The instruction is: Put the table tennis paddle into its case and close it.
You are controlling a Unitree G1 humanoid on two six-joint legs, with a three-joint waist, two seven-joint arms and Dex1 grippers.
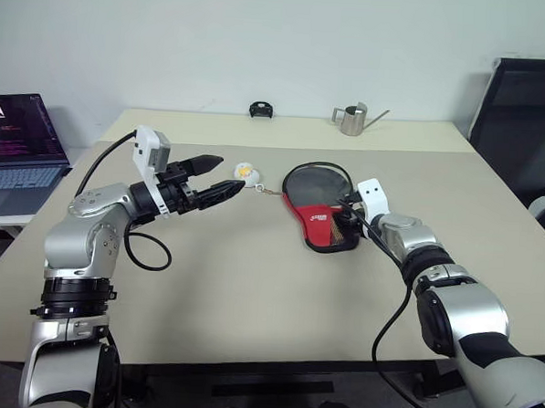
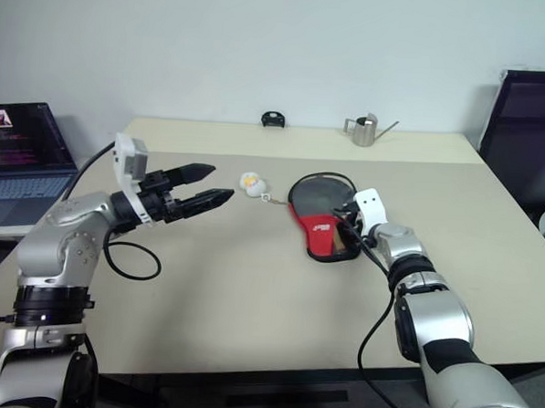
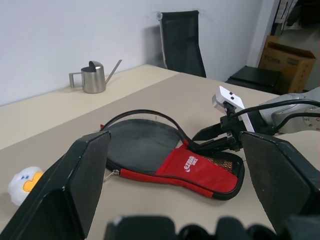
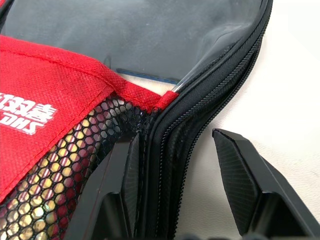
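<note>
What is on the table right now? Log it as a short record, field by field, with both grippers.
case: black and red pouch lying flat on the table, zip edge beside the right gripper
paddle: striped handle shows through the mesh pocket, inside the case
ball charm: white and yellow, on the table beside the case
left gripper: open, raised above the table, holding nothing
right gripper: at the case's edge, one finger on the fabric, the other off to the side
background: metal watering can, laptop
</note>
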